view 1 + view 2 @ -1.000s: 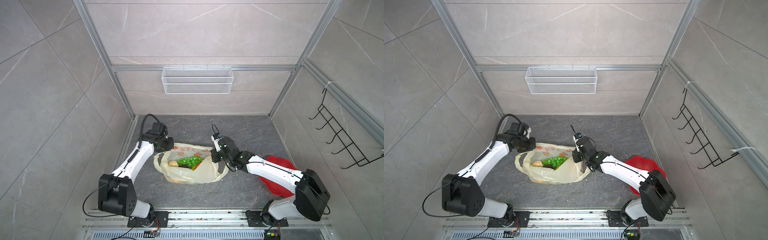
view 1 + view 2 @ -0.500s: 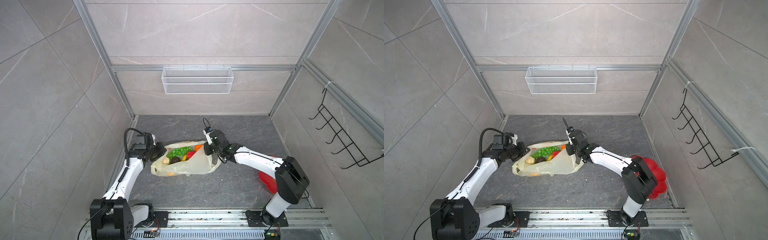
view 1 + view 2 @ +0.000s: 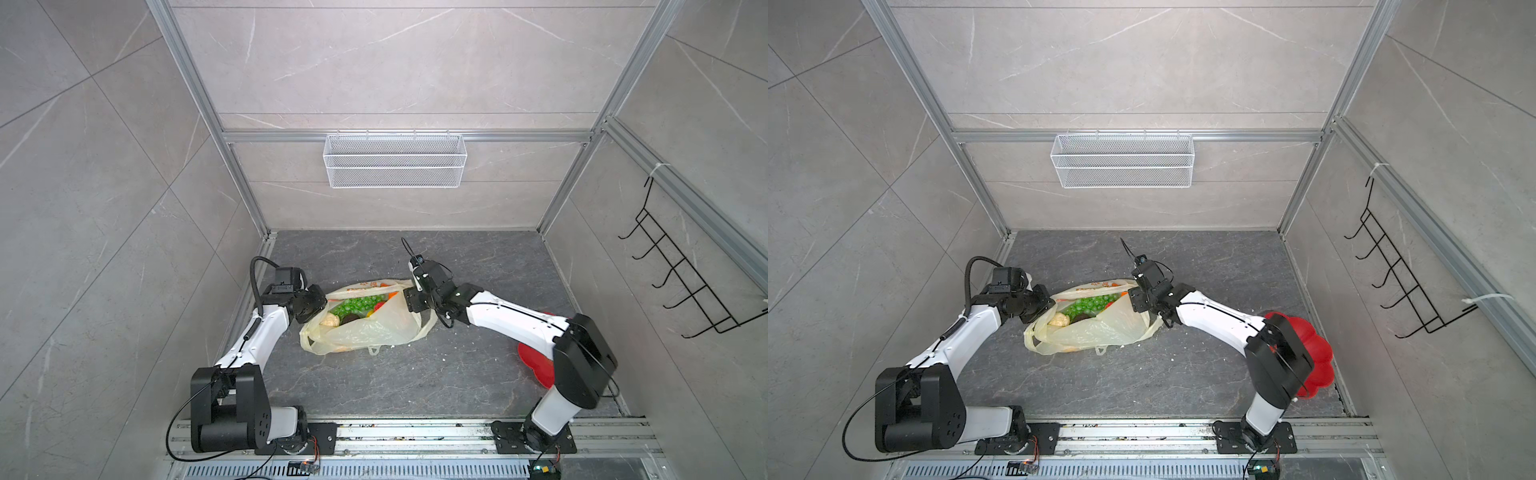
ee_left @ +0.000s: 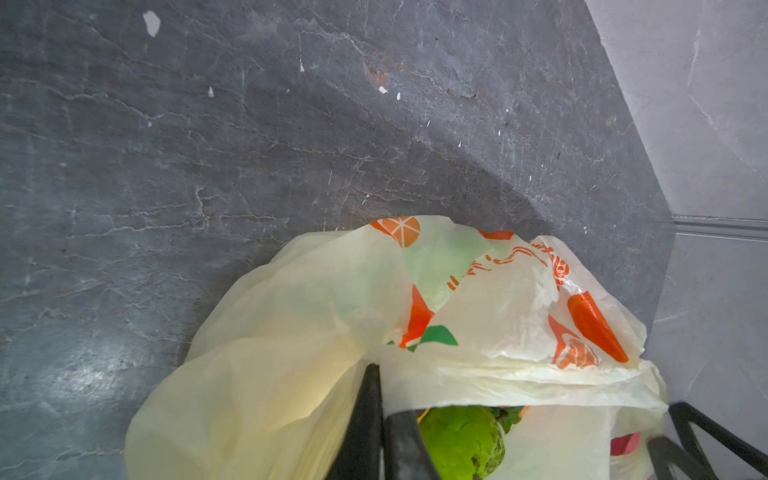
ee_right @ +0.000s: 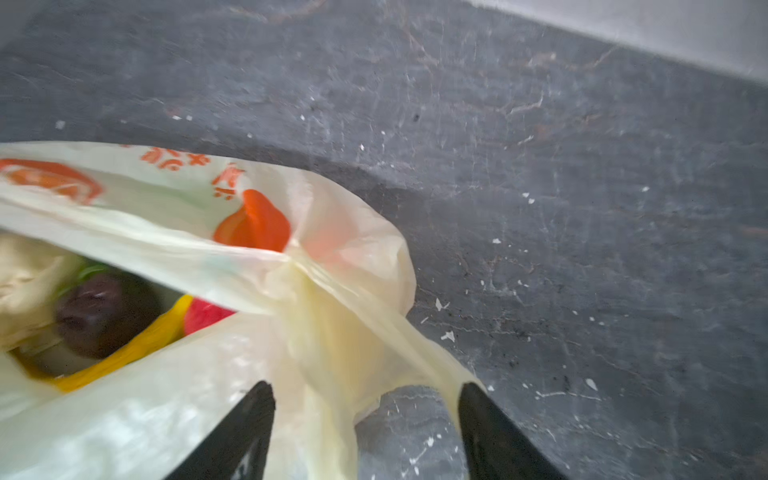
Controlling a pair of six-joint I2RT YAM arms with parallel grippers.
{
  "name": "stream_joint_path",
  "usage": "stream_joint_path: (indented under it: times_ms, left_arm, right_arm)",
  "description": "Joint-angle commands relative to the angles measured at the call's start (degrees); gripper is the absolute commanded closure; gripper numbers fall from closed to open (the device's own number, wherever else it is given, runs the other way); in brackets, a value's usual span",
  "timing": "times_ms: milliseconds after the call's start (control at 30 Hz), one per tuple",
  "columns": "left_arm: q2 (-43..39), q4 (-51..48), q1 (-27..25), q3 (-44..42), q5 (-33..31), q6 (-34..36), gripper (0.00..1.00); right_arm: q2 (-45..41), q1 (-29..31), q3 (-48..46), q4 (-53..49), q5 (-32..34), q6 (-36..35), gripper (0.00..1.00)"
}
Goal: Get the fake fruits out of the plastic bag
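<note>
While the left gripper (image 4: 380, 390) is clamped on the bag (image 3: 365, 330) rim, the right gripper (image 5: 368, 388) stands open astride a handle (image 5: 374, 328): mouth-spreading step, judged. Next move calls for reaching in for one fruit. Bag lies mid-floor (image 3: 415, 374), pale yellow, crumpled, gaping, with the fruits (image 3: 356, 303) inside.

The plastic bag (image 3: 365, 332) is translucent pale yellow, printed in orange-red with one green leaf. Of the fake fruits (image 3: 1090, 303): grape bunch (image 3: 356, 302) green, piece (image 3: 331, 319) cream, ball (image 3: 351, 319) dark brown, banana (image 5: 124, 353) yellow. The surface (image 3: 415, 374) is dark grey, pale-veined; plate (image 3: 1316, 357) red.
</note>
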Motion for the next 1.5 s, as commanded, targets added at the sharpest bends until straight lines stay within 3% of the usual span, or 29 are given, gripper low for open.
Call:
stream_joint_path:
  times_ms: [0,133,300,400,567,633,733,900,1000,1200,1333,1433,1467]
  left_arm:
    - [0.62,2.50,0.06,2.42,0.57,-1.30,1.00]
    - [0.27,3.02,-0.09,2.13,1.13,-1.59,1.00]
    - [0.00,3.20,-0.32,1.93,1.57,-1.68,1.00]
    - [-0.16,3.29,-0.77,1.92,1.64,-1.92,1.00]
    - [-0.08,3.86,-1.46,1.82,1.47,-2.39,1.00]
    - [0.24,4.24,-1.48,1.93,1.29,-2.65,1.00]
    - [0.77,4.44,-1.51,2.18,0.81,-2.72,1.00]
    - [1.52,4.70,-1.48,2.83,-1.45,-3.19,1.00]
    - [3.42,4.01,-1.31,4.51,-3.01,-2.77,1.00]
    - [5.44,5.00,0.92,4.03,-6.32,-3.17,1.00]
    - [7.07,4.26,3.02,3.76,-5.11,-3.41,1.00]
    - [5.36,0.47,1.73,4.36,-5.44,-1.76,0.82]
    - [3.57,-1.51,0.67,4.44,-6.70,-1.10,0.68]
  right_arm:
    - [-7.09,4.29,-2.00,-3.66,2.83,8.54,0.23]
    - [-6.95,10.05,-0.48,-5.40,5.51,19.47,0.22]
    - [2.90,15.62,7.92,-10.83,9.69,29.89,0.13]
    - [8.44,16.05,11.49,-11.65,9.31,33.09,0.07]
    - [13.62,16.05,14.55,-13.10,9.73,34.37,0.08]
    - [14.09,15.98,13.82,-13.47,10.48,34.42,0.11]
    - [12.27,15.98,8.77,-9.83,10.05,34.15,0.30]
    - [5.63,15.98,-4.06,-2.09,9.45,33.80,0.78]
    - [2.12,16.03,-11.44,2.61,8.72,33.80,0.97]
    - [0.17,16.08,-19.54,7.40,7.25,34.37,1.00]
    - [1.29,16.07,-21.51,9.58,6.71,34.21,1.00]
    - [2.51,16.15,-21.33,10.82,5.60,33.29,1.00]
    - [2.55,16.23,-21.22,11.47,5.16,32.66,1.00]
